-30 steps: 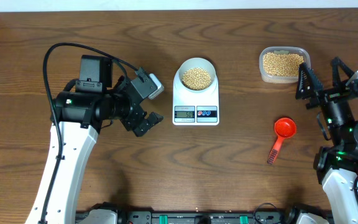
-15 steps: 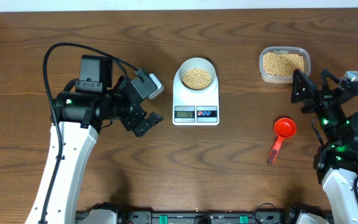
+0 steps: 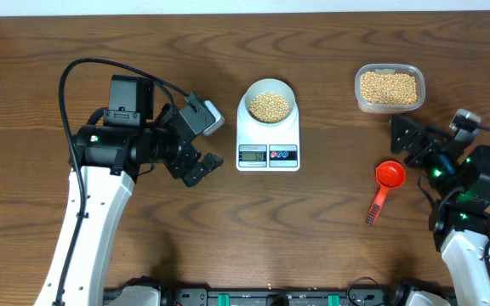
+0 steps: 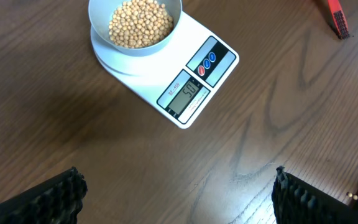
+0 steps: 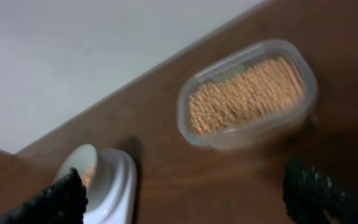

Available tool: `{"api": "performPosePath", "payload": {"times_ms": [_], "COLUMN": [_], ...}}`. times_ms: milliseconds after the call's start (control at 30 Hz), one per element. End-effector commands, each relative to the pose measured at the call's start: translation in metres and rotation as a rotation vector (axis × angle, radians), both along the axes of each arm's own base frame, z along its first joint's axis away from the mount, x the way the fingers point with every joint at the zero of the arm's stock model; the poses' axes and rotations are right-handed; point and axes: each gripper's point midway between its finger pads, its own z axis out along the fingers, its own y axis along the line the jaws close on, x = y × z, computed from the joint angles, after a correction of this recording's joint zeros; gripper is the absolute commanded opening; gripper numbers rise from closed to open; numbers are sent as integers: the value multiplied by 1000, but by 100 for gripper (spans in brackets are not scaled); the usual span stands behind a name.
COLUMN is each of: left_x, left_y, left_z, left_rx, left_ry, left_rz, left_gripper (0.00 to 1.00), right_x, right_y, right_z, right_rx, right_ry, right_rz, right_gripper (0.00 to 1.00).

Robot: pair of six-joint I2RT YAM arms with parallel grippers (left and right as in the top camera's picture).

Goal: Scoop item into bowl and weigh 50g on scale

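The pale bowl sits on the white scale at the table's middle, filled with tan beans. The bowl and the scale also show in the left wrist view, where the display reads about 50. More beans fill a clear tub at the back right, also in the right wrist view. The red scoop lies on the table, empty. My left gripper is open, left of the scale. My right gripper is open and empty, just right of the scoop.
The white wall edge runs along the table's far side. Bare brown wood lies in front of the scale and between the arms. The scoop's handle tip shows in the left wrist view.
My right gripper has drawn back from beside the tub toward the front and tilted down, ending near the scoop. The left arm, bowl, scale and scoop have not moved.
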Motion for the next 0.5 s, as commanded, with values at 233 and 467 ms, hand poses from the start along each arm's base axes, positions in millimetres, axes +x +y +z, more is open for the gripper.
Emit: {"api": "performPosePath", "payload": {"times_ms": [233, 467], "left_x": [-1, 0], "left_y": [0, 0], "left_z": [8, 8], "left_rx": [-7, -6], "left_ry": [-26, -26], "left_rz": [-11, -11], "left_gripper": [98, 98], "right_x": [-22, -23], "right_y": [-13, -12], "right_z": [-50, -51], "right_rx": [7, 8], "right_ry": [238, 244], "right_rz": [-101, -99], "right_gripper": [99, 99]}}
